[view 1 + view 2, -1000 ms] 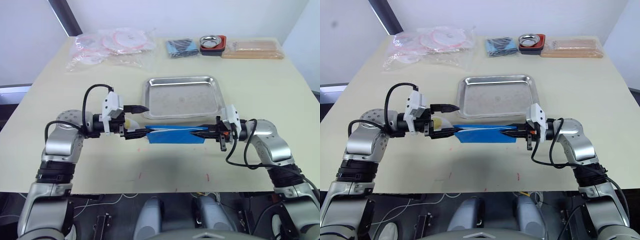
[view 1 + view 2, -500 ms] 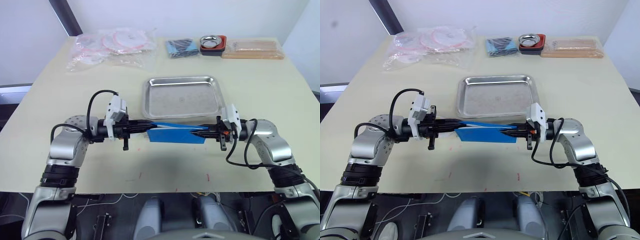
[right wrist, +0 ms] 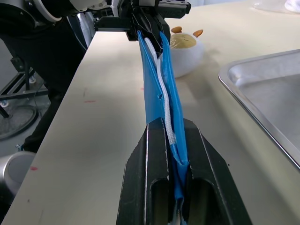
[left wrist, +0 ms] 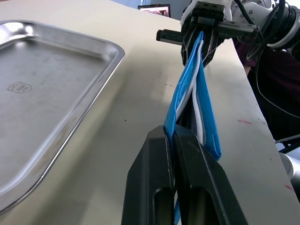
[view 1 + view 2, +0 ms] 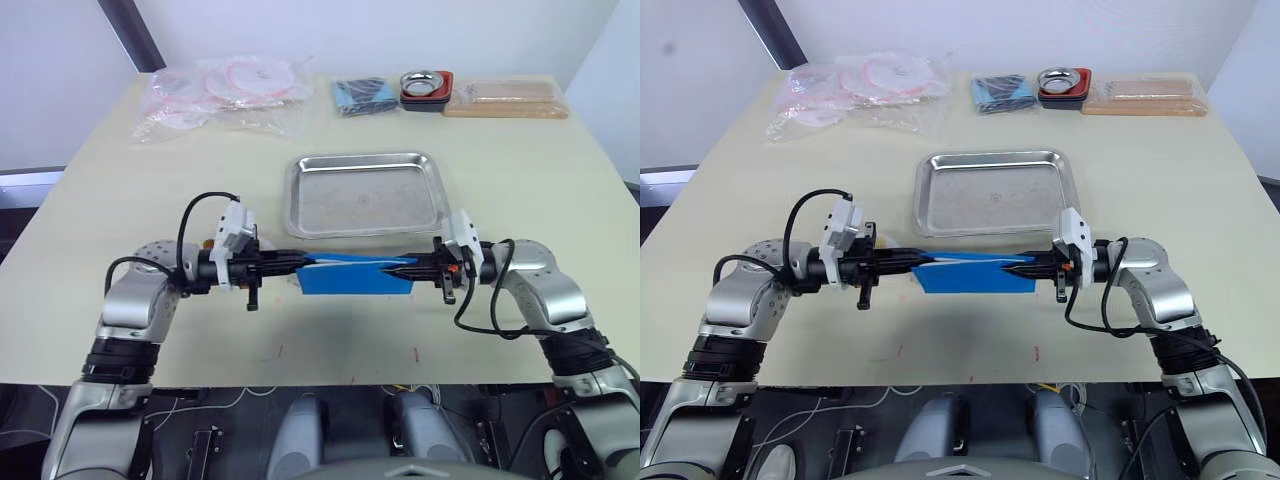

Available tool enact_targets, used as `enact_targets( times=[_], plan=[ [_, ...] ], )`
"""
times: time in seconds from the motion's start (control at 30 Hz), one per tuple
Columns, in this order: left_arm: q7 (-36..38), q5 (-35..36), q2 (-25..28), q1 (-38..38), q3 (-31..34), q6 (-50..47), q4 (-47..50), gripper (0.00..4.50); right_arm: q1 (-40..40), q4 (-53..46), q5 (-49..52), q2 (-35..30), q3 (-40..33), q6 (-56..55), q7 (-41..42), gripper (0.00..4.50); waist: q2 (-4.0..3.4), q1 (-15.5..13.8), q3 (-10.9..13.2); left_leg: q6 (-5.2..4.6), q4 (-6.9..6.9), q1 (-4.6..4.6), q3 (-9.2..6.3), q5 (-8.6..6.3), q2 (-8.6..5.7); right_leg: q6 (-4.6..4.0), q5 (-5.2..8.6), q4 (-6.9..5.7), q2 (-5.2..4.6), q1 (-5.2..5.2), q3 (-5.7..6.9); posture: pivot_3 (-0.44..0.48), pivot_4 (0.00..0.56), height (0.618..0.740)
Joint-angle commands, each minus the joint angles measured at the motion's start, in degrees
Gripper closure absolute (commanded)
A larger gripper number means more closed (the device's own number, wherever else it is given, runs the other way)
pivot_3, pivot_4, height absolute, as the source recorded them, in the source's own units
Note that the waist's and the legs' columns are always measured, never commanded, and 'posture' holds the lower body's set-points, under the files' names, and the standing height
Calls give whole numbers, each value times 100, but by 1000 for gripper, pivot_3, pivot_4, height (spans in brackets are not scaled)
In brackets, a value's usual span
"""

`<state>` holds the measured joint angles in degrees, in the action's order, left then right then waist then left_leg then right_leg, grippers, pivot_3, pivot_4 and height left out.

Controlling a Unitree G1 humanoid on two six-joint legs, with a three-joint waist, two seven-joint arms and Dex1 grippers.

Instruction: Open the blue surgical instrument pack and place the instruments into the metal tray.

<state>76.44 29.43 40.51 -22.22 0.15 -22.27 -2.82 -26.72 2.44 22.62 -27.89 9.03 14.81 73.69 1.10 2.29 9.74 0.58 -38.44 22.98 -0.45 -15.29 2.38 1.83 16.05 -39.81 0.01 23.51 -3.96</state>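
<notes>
Now, blue surgical instrument pack point(image 5: 355, 272) stretched between left pincer point(image 5: 296, 259), right pincer point(image 5: 406, 265)

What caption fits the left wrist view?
Both grippers clamp the blue pack beside the empty tray.

A pale cream table point(image 5: 90, 200) stands against plain white walls point(image 5: 60, 70) — a dark bar point(image 5: 128, 35) (slanted) behind it.
</notes>
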Motion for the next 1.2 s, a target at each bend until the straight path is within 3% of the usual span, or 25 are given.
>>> enact_targets(
  times=[0.03, 0.2, 0.27, 0.4, 0.43, 0.53, 0.63, 0.7, 0.83, 1.2],
  plan=[
    [-86, -156, 0, -38, 14, 142, -112, 4439, -61, -65, -18, -96, -80, -140, 25, 4500, 0, 0, 0, 0, 0, 0, 0, 0, 0, 0, 0, 0, 0, 0, 0, 0, 150, 740],
    [-140, -268, -143, -147, -60, 324, -321, 4500, -93, 7, -62, -151, -158, -257, -13, 2829, 0, -1, 0, 0, 0, 0, 0, 0, 0, 0, 0, 0, 0, 0, 0, 0, 150, 740],
    [-217, -298, -222, -180, -44, 358, -385, 4500, -89, -42, -8, -201, -202, -226, -6, 1707, 0, 1, 0, 0, 0, 0, 1, 0, 0, 0, 0, 0, 0, 0, 0, 0, 150, 740],
    [-290, -383, -337, -175, -89, 413, -439, 4500, 13, -547, 644, -451, -533, 621, -26, 777, -1, -11, 0, 0, 0, 0, -1, 0, -1, 0, 0, 0, -2, -1, 0, 0, 150, 740],
    [-298, -397, -352, -171, -88, 423, -451, 4500, 50, -713, 908, -559, -638, 988, -26, 217, -1, -12, 0, 0, -1, 0, -4, 0, -1, 0, 0, 0, -3, -2, 0, 0, 150, 740],
    [-330, -452, -394, -163, -102, 480, -509, 4500, -16, -945, 1507, -615, -1022, 1604, -260, 217, 0, -15, 0, 0, -1, 0, -9, 0, -1, 0, 0, 1, -3, -3, 1, 0, 150, 740],
    [-353, -435, -443, -150, -95, 456, -518, 4500, -152, -1018, 1707, -573, -1128, 1939, -530, 1483, 0, -11, 0, 0, -1, -2, -6, 0, -2, 0, 0, 0, -2, -4, 0, 0, 150, 740],
    [-363, -417, -458, -140, -96, 418, -486, 4500, -193, -1031, 1556, -553, -992, 1947, -671, 2616, 0, -11, 0, 0, -1, -2, -7, 0, -2, 0, 0, 0, -2, -4, 0, 0, 150, 740],
    [-402, -433, -463, -154, -90, 400, -489, 4500, -260, -973, 1223, -529, -627, 1883, -782, 4393, 0, -13, -1, 0, -1, -1, -3, 0, -2, 0, 0, 2, -2, -4, 0, 0, 150, 740],
    [-730, -557, -374, -87, -122, 111, -232, 4500, 128, -1222, 665, -807, 221, 1630, -239, 4393, 1, -12, -1, 0, -1, 0, -5, 0, -2, 0, 0, 2, -2, -4, 1, 0, 150, 740]
  ],
)
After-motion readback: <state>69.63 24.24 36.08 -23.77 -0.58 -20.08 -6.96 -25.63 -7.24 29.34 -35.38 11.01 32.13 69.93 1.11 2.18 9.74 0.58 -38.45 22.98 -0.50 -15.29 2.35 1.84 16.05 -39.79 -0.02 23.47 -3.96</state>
